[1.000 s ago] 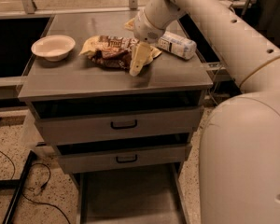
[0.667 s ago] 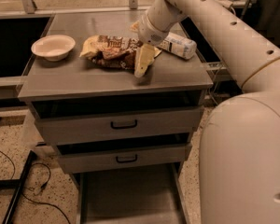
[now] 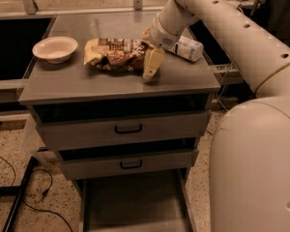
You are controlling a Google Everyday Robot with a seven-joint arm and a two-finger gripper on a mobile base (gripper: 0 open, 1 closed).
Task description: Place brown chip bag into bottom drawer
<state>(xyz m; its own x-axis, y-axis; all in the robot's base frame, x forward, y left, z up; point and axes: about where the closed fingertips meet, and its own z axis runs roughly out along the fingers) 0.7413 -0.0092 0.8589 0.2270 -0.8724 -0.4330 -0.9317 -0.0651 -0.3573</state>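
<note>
The brown chip bag [image 3: 117, 55] lies on top of the grey cabinet [image 3: 87, 83], dark brown and wrinkly with a pale yellow left end. My gripper [image 3: 152, 65] comes down from the upper right and sits at the bag's right end, touching or right beside it, low on the cabinet top. The bottom drawer [image 3: 133, 202] is pulled out at the foot of the cabinet, a flat grey tray with thin side rails and nothing in it.
A white bowl [image 3: 54, 49] stands left of the bag. A clear bottle with a white label [image 3: 186, 47] lies behind my wrist. Two grey drawers with black handles [image 3: 128, 128] [image 3: 130, 164] are closed. My robot body [image 3: 256, 168] fills the right side.
My gripper has shifted slightly to the right along the cabinet top at the bag's right end. The bag, bowl and bottle stay where they were.
</note>
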